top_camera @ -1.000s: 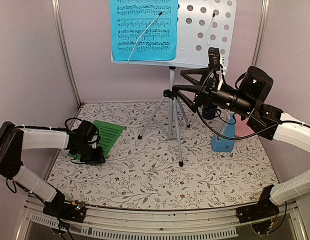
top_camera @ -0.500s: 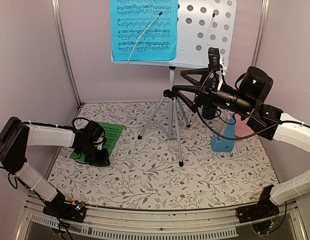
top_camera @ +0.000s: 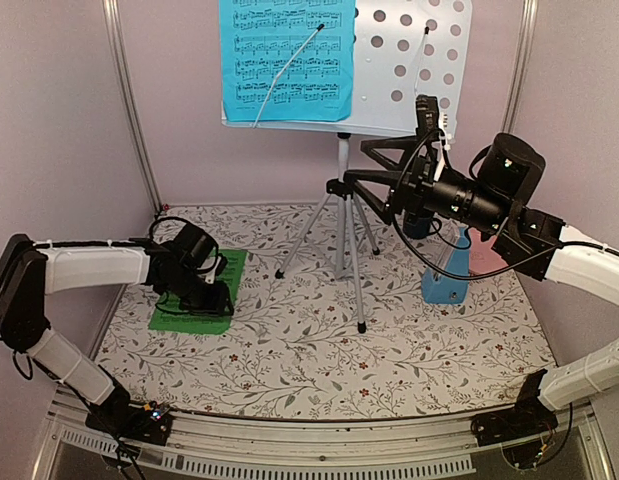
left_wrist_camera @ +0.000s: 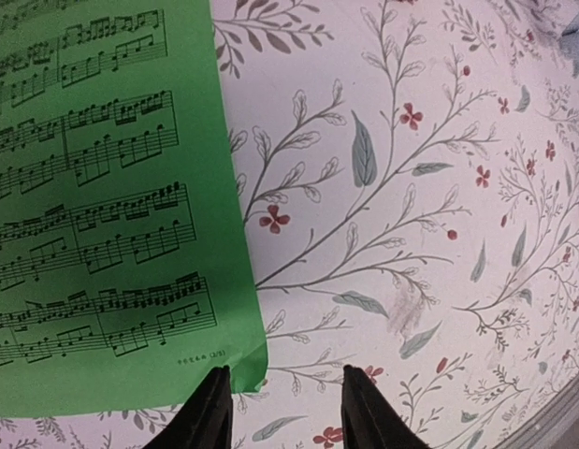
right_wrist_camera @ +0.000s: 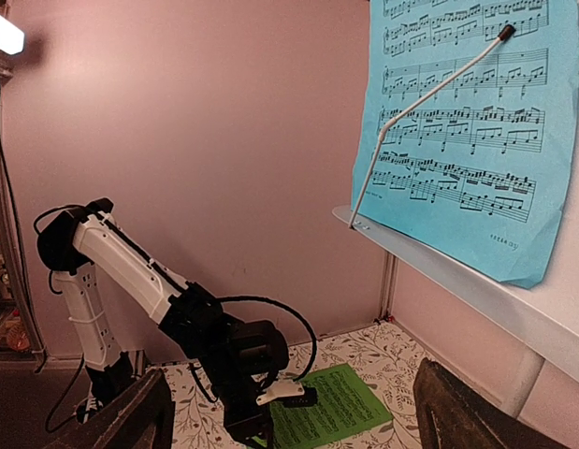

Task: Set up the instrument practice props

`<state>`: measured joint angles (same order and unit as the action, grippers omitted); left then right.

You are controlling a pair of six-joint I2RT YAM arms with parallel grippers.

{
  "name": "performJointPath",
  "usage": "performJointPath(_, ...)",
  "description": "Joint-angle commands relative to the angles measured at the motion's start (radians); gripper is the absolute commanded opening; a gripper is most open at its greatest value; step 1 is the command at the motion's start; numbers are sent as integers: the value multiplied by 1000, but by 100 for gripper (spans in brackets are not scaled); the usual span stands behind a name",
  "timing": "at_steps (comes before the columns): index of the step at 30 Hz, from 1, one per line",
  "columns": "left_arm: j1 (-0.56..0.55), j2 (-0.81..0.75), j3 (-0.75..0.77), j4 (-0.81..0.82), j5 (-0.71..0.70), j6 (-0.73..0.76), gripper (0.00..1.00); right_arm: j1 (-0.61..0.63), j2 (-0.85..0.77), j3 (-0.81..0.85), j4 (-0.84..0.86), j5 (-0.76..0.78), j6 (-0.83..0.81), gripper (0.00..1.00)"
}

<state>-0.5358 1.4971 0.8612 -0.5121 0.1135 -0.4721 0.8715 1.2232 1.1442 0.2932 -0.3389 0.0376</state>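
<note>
Having slid right, the left gripper [left_wrist_camera: 287,412] straddles a corner of the flat green paper music sheet [left_wrist_camera: 102,187], open and empty; pinching may crumple it.

Work surface: the table [top_camera: 309,350] has a pale top printed all over with leafy stems and small red flowers.

Reference item: the silver tripod [top_camera: 347,235] stands toward the back centre, all three feet resting on the printed top.

- The green music sheet [top_camera: 179,322] lies printed side up, well to the left of the tripod and nearer to my bases. In my left wrist view, one corner curls slightly.
- The small blue metronome [top_camera: 444,280] stands upright, near the tripod on its right.
- The pink music sheet lies farther right of the tripod, just behind the metronome. My right arm [top_camera: 579,262] hides most of it.
</note>
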Motion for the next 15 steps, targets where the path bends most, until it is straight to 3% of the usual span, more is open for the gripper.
performJointPath(1, -10, 10, 39, -129, -70, 91, 40, 6, -25, -15, 20, 18, 4, 91)
performJointPath(4, -12, 23, 49, -150, -63, 123, 36, 6, -23, -14, 21, 17, 4, 91)
performJointPath(7, -27, 46, 48, -133, -37, 149, 24, 5, -18, -11, 21, 13, 5, 91)
performJointPath(15, -50, 147, 51, -88, -36, 190, 23, 6, -13, -8, 18, 7, 14, 91)
